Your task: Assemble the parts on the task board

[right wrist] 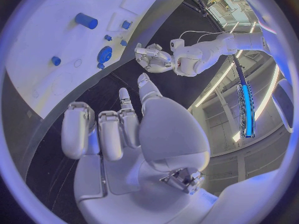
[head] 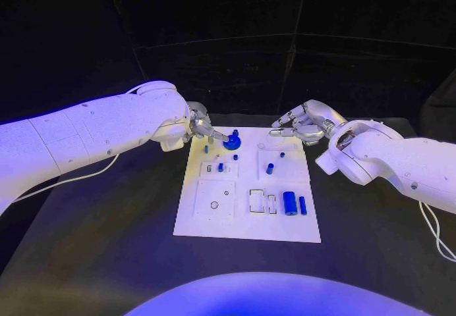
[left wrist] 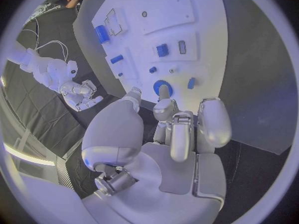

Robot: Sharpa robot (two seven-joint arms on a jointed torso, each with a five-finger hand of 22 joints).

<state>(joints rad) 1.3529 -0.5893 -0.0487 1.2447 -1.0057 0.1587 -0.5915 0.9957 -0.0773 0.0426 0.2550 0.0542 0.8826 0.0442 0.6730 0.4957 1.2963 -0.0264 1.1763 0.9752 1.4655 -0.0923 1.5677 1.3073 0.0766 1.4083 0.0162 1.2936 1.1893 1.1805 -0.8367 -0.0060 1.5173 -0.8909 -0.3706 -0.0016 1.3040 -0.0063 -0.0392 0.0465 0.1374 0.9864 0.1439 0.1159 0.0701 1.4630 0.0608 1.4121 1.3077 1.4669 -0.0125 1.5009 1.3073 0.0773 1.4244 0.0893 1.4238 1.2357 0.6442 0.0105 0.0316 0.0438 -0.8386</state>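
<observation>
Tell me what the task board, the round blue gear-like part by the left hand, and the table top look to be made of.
Task board: likely white plastic or painted sheet, smooth and matte, with cut recesses.
Blue gear-like part: probably moulded or printed plastic, uniform saturated blue, a toothed rim in the left wrist view.
Table: looks like dark matte cloth or a mat, dull with no reflections.

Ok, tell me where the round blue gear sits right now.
In the head view the round blue gear sits at the far edge of the white board, toward its left side, right under the left hand's fingertips.
</observation>
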